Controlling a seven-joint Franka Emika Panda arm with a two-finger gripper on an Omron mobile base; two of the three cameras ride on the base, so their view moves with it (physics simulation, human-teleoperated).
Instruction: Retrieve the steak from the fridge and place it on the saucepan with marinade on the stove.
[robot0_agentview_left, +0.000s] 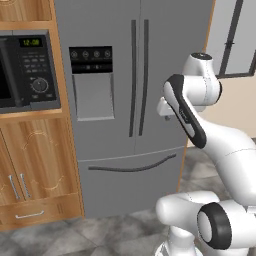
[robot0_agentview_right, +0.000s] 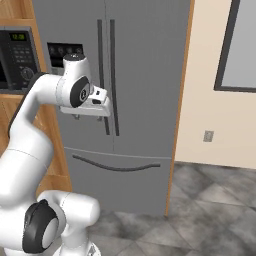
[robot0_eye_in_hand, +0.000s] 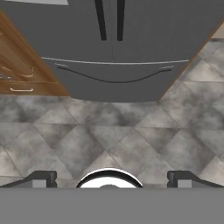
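The grey steel fridge stands straight ahead with both doors and the wide bottom drawer closed. Its long vertical handles meet at the middle, and the black dispenser panel sits on the left door. My gripper hangs in front of the doors at about handle height, pointing down toward the floor. Its fingertips are spread wide with nothing between them, so it is open. In the right base view the hand is just left of the handles. The steak, saucepan, marinade and stove are out of view.
A black microwave sits in wooden cabinets left of the fridge. A beige wall with a dark-framed window lies to the right. Grey tiled floor stretches between me and the fridge.
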